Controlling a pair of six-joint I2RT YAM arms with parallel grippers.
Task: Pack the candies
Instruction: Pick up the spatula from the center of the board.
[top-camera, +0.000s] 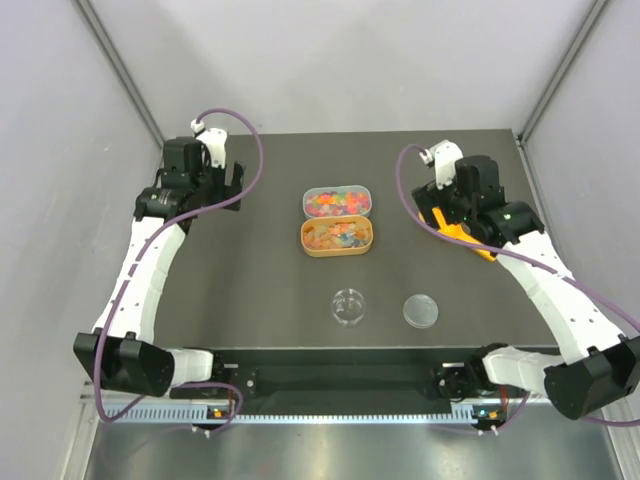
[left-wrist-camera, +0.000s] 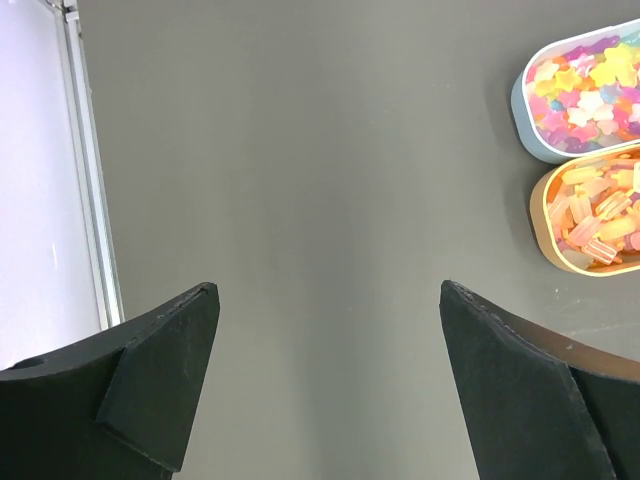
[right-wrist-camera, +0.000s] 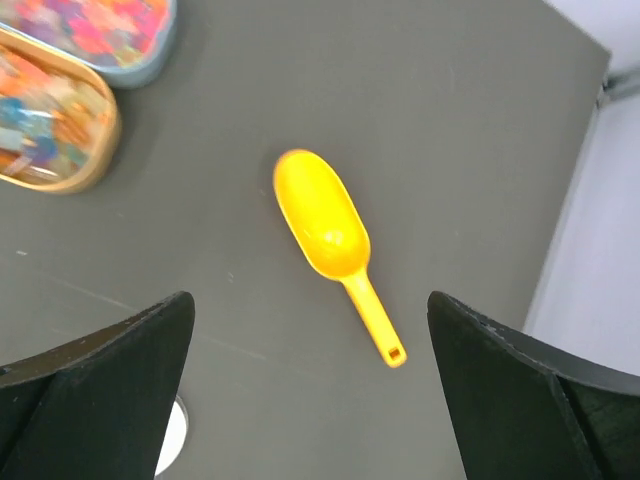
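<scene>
Your right wrist view shows the whole orange scoop (right-wrist-camera: 325, 220), bowl at 11 o'clock, handle at 5. The top camera hides most of it under the arm. The right gripper (right-wrist-camera: 308, 296) is spread wide above it, holding nothing. The left gripper (left-wrist-camera: 325, 300) is wide apart too, gripping nothing. The candies (top-camera: 338, 203) fill 2 oval tubs mid-table, the blue tub (top-camera: 306, 203) touching the orange tub (top-camera: 304, 238) at its 12 o'clock.

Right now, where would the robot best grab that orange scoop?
Probably by its thin handle, coming straight down: the scoop lies flat, open side up, and the handle is far narrower than the bowl.
</scene>
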